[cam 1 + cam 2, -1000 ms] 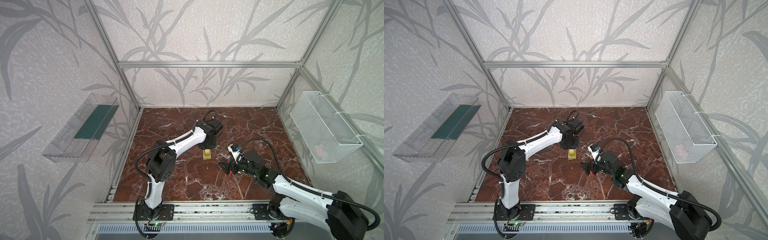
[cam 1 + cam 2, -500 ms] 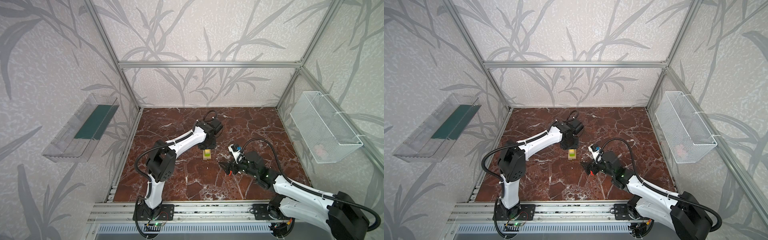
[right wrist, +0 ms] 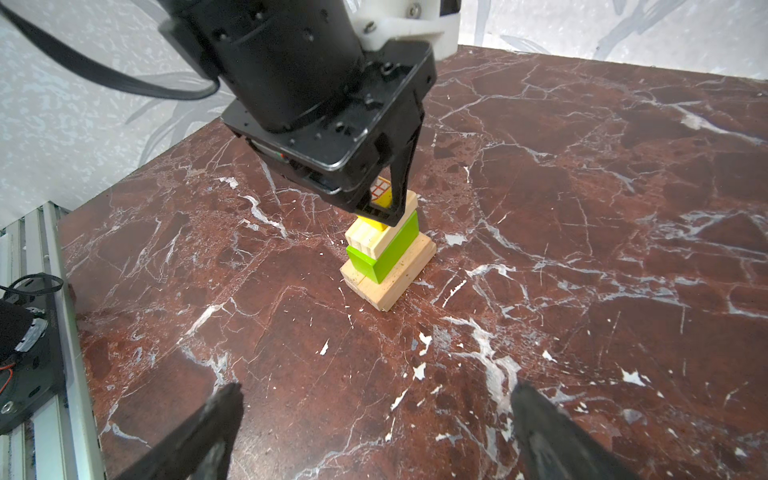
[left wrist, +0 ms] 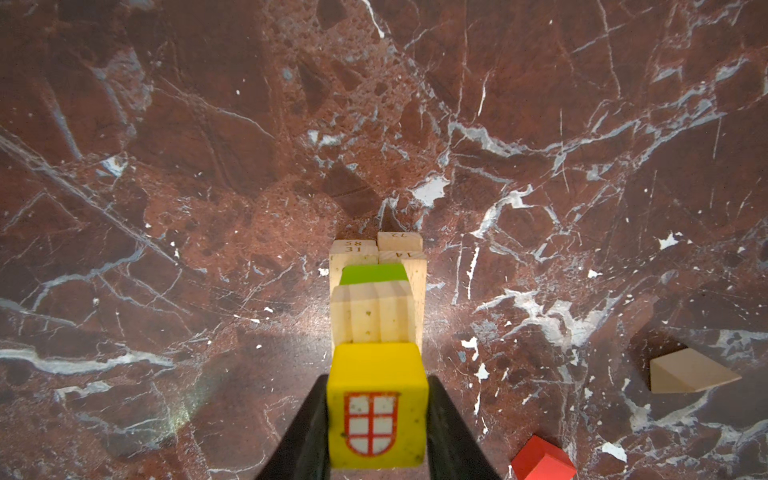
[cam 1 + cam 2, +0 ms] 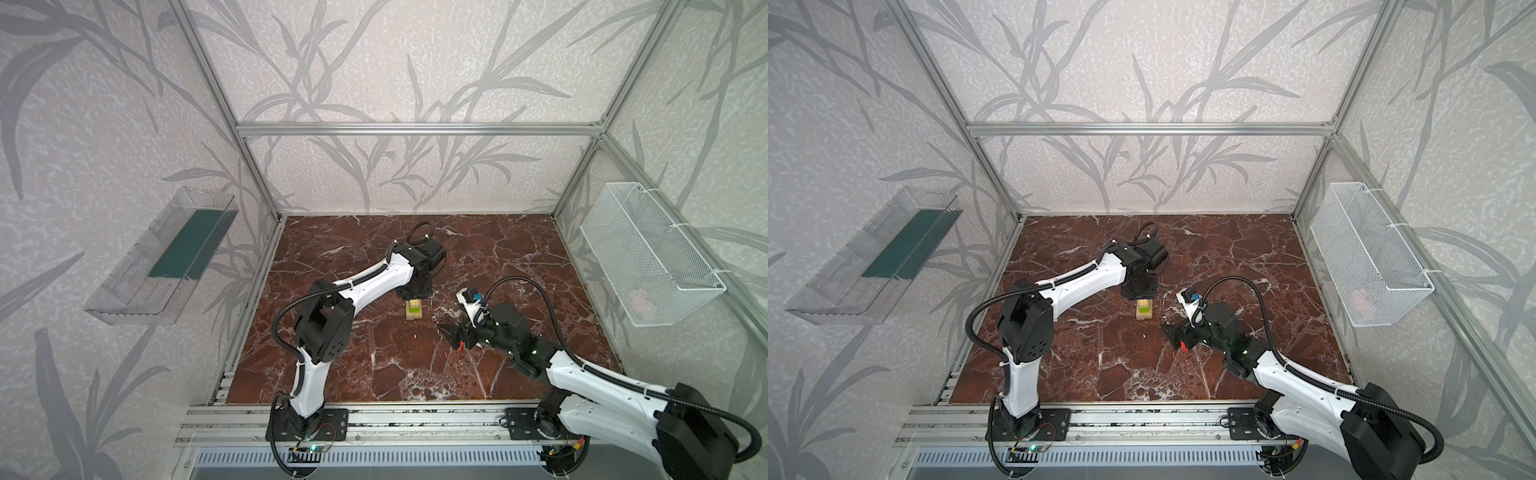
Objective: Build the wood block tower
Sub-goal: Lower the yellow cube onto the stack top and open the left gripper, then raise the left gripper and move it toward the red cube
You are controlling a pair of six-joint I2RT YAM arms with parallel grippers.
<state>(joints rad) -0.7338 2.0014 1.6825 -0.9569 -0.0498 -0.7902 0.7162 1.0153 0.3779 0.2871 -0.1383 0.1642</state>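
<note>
Cube sits atop tower
Left tool (image 3: 382, 205) flanks the yellow cube (image 4: 377, 411) on the wood block tower (image 3: 382, 257), mid table (image 5: 374, 365), unmoved since 1 second ago; clamped or freed, unclear. Right tool (image 3: 374, 415) gapes empty. Placement looks nearly complete.

Pale walls (image 5: 415, 62) papered with grey, long-leaved branches enclose a small cell braced by an aluminium frame (image 5: 415, 129). The worktop (image 5: 374, 365) is dark red-brown marble veined in white, evenly lit with soft sheen. A clear plastic tray (image 5: 137, 309) with a dark green liner (image 5: 187, 245) hangs on the left-hand wall. A white wire-mesh basket (image 5: 648, 249) hangs on the right-hand one, holding something pale pink, too blurred to name. An aluminium rail (image 5: 415, 415) and a slotted vent strip (image 5: 415, 457) run along the near edge.
</note>
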